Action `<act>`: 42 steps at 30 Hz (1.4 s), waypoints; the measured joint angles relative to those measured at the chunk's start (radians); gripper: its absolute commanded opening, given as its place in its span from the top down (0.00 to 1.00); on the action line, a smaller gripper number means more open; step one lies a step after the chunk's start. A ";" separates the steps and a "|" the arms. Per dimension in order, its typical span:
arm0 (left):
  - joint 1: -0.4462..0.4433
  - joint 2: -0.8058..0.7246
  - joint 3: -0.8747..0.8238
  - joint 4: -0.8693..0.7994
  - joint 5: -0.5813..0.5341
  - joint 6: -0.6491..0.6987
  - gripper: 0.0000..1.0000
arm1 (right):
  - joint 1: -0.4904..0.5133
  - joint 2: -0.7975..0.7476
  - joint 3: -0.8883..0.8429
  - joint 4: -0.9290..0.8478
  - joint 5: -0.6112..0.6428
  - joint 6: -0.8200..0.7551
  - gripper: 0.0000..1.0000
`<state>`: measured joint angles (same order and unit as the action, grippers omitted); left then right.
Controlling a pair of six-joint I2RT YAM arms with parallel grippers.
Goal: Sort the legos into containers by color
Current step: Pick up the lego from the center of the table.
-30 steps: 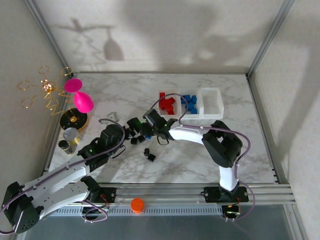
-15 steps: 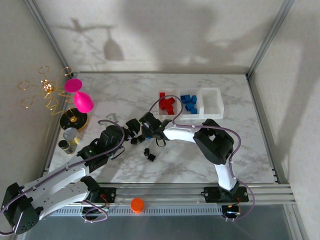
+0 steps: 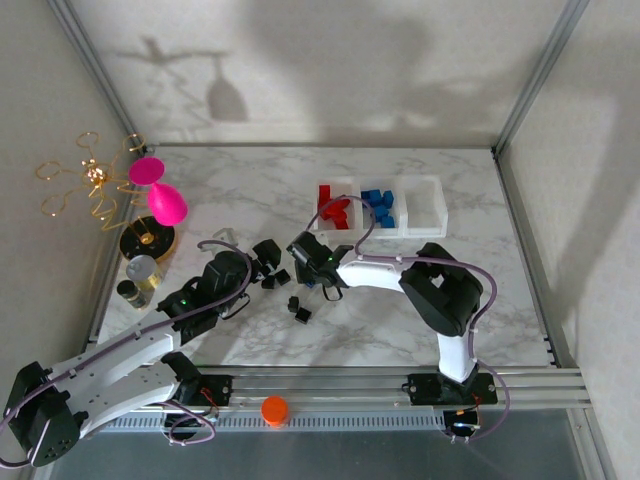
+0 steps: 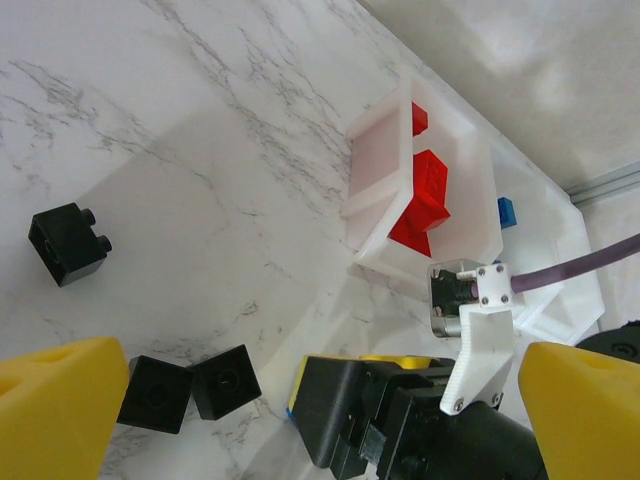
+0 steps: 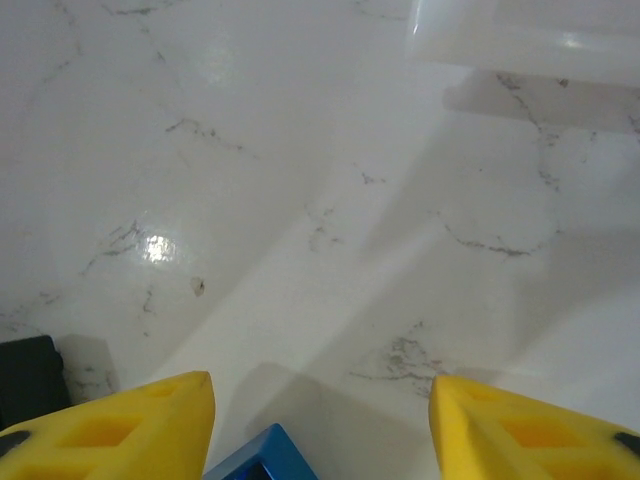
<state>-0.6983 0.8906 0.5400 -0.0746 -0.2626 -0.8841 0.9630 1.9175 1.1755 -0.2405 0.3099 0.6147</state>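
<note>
The containers are three joined white bins at the back. The left bin holds red legos and the middle one blue legos. My right gripper hangs low over the table in front of them. Its yellow fingers stand apart around a blue lego, which lies close to the left one with a gap on the other side. My left gripper is open wide, facing the right gripper. Two black legos lie by its left finger, another farther off, and more black legos lie nearby.
A pink goblet and a gold wire stand are at the far left, with a small jar in front of them. An orange cap sits on the front rail. The right-hand bin has nothing in it.
My right gripper has shifted a little toward the near edge and its fingers have drawn closer together. The left arm has not moved.
</note>
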 measured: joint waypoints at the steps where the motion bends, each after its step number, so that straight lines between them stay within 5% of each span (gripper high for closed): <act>1: 0.000 0.001 0.000 0.000 0.000 0.000 0.00 | 0.005 -0.004 -0.004 -0.003 -0.008 0.000 0.37; 10: 0.000 0.002 0.000 0.002 0.000 0.000 0.00 | 0.024 -0.013 -0.007 -0.011 -0.105 -0.014 0.36; 33: 0.000 0.020 0.000 0.003 0.004 0.000 0.00 | 0.020 -0.058 -0.028 -0.062 -0.090 -0.031 0.59; 42: 0.000 0.100 0.031 0.041 0.044 0.008 0.00 | -0.121 -0.211 -0.049 -0.068 -0.067 -0.080 0.59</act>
<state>-0.6983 0.9905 0.5705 -0.0334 -0.2188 -0.8757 0.8425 1.7065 1.1263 -0.3080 0.2432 0.5343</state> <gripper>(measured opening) 0.994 0.420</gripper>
